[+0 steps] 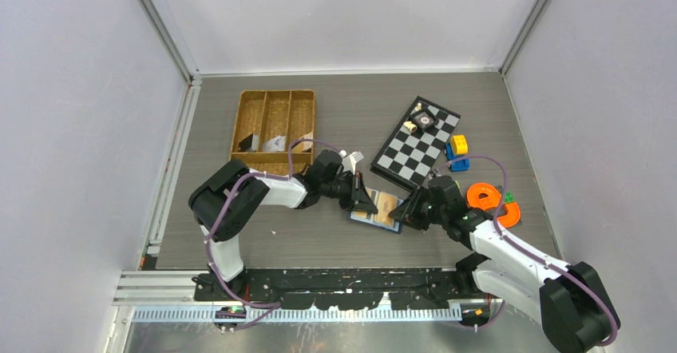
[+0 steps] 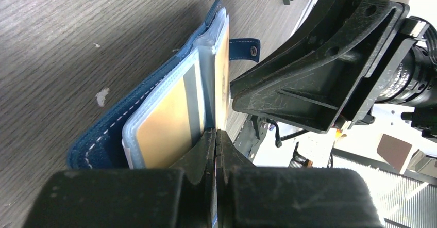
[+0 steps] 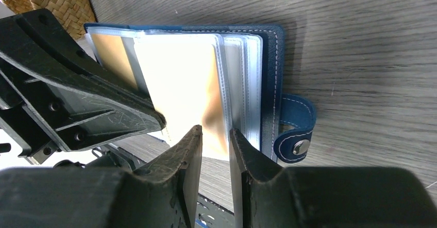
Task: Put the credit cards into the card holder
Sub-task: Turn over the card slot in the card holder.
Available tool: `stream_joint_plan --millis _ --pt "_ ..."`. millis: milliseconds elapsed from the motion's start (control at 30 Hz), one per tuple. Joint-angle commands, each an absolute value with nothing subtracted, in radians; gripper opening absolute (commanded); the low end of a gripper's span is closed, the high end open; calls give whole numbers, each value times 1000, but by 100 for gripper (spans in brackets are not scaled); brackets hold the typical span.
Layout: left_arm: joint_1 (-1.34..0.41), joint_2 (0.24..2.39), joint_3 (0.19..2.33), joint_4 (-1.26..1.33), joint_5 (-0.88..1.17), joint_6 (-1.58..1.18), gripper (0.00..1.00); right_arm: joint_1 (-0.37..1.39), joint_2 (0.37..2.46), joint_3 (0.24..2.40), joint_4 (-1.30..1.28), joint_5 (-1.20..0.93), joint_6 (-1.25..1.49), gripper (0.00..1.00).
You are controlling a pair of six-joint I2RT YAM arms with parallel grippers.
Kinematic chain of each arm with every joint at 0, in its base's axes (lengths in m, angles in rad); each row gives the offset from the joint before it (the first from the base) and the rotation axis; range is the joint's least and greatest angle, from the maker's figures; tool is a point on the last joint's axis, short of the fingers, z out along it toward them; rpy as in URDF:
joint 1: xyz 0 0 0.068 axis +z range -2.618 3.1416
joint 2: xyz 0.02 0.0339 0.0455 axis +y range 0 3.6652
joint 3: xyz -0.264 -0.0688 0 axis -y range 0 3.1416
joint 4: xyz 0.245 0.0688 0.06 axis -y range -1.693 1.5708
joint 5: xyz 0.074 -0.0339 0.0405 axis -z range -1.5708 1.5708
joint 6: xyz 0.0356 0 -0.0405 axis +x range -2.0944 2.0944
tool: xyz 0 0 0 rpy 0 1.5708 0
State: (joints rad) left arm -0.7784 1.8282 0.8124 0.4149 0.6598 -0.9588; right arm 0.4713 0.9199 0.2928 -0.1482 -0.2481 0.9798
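1. My left claw (image 2: 215,133) is closing fully, its tips touching the card holder's (image 2: 103,137) clear pockets.
2. My right claw (image 3: 215,135) is gaping narrowly at a pocketed orange-tan credit card (image 3: 214,109).
3. The card holder is lying open midway along the worktop, set back from its near edge.

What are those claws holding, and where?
Left gripper seems to pinch a sleeve edge of the card holder; right gripper stands open astride it, gripping nothing.
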Motion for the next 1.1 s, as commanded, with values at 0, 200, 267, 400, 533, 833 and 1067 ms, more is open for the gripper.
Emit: stream_joint_plan --millis 0,200,267,400,533,833,1067 --pt "-773 1762 803 490 695 -966 0 459 893 279 -149 -267 994 32" --pt "-772 1751 799 491 697 -967 0 454 886 271 -143 -279 990 32" --pt "-772 1748 799 492 701 -969 0 453 884 270 -123 -292 991 32" --pt "-771 1746 800 492 707 -968 0 451 871 263 -75 -324 996 31" --pt "-771 1750 805 489 713 -968 0 452 849 253 -47 -344 1000 30" --pt "-770 1752 804 488 705 -965 0 449 837 242 -25 -363 1019 27" --pt "-770 1781 813 491 709 -966 0 446 791 203 62 -388 1083 25"
